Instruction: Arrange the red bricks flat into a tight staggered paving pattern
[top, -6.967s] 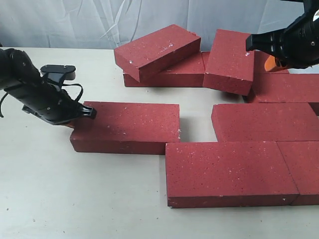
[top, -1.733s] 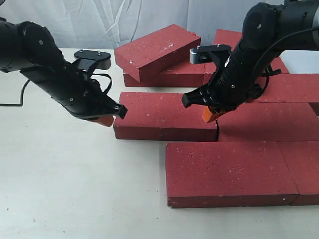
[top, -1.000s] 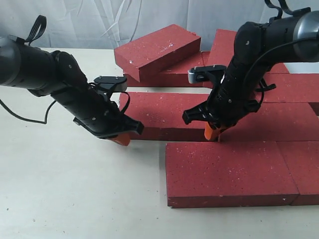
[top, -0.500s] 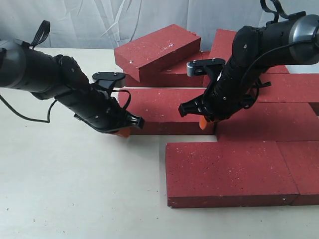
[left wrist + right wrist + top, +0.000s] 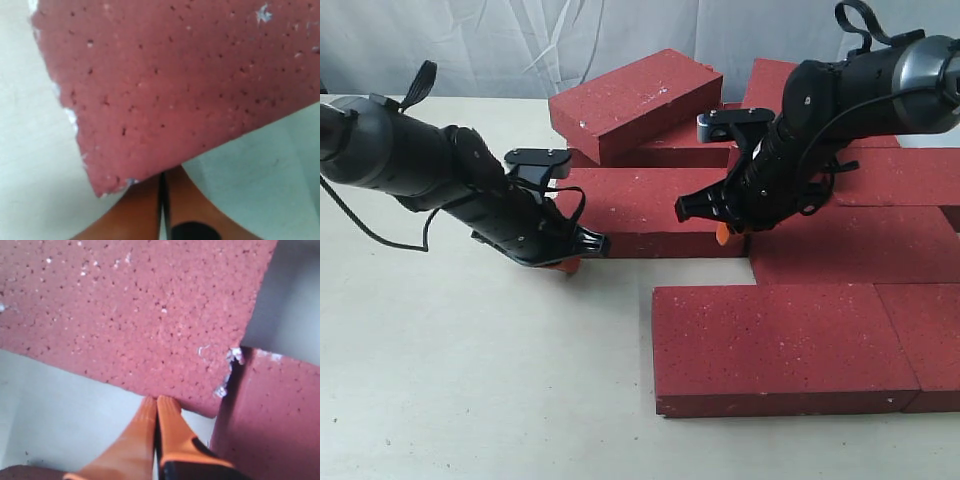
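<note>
Two closed grippers are shoving from the near side. The left gripper (image 5: 567,262) has its orange fingers (image 5: 150,210) pressed together against the near-left corner of the loose brick (image 5: 645,205). The right gripper (image 5: 722,234), also shut with nothing between its fingers (image 5: 170,425), sits at the near-right corner.

Seconds ago that brick lay flat well to the left, apart from the others; it has since slid right until its end meets the neighbour brick (image 5: 855,245) of the second course. The right wrist view shows only a thin dark seam between the two.

In the last second it has also crept backward, toward the stacked bricks (image 5: 635,95). A strip of bare table (image 5: 705,272) now shows between it and the front-row brick (image 5: 775,340), wider than a moment earlier.

So the end joint looks nearly closed, but the brick sits further back than its neighbour — it probably needs drawing forward for a tight pattern. The stacked bricks are not yet laid flat.
</note>
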### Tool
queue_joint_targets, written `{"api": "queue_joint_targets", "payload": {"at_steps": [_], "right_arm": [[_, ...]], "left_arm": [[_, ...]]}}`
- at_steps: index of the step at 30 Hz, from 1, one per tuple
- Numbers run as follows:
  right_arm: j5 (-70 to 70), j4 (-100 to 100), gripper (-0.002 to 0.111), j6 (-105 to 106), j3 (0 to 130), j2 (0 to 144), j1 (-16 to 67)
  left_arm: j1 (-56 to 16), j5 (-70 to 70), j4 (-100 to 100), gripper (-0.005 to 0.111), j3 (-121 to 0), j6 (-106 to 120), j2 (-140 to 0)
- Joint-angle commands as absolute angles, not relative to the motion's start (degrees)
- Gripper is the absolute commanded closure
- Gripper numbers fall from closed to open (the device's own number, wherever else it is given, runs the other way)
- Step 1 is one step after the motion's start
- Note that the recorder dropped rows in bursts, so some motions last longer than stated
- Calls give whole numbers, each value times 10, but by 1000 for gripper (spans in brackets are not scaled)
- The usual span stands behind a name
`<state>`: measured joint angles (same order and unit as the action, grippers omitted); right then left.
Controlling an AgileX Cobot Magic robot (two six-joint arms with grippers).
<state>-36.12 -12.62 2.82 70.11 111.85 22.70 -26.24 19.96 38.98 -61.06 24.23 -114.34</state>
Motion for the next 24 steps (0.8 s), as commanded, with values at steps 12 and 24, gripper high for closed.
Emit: {"api": "queue_joint_targets", "payload": {"at_steps": [12, 24], "right_arm": [[-287, -117, 109, -3, 700, 1136, 228], [-242, -105, 109, -14, 700, 1136, 227]], "left_arm": [[-264, 152, 396, 107, -640, 242, -1148], [-264, 115, 398, 107, -641, 243, -1148]]}}
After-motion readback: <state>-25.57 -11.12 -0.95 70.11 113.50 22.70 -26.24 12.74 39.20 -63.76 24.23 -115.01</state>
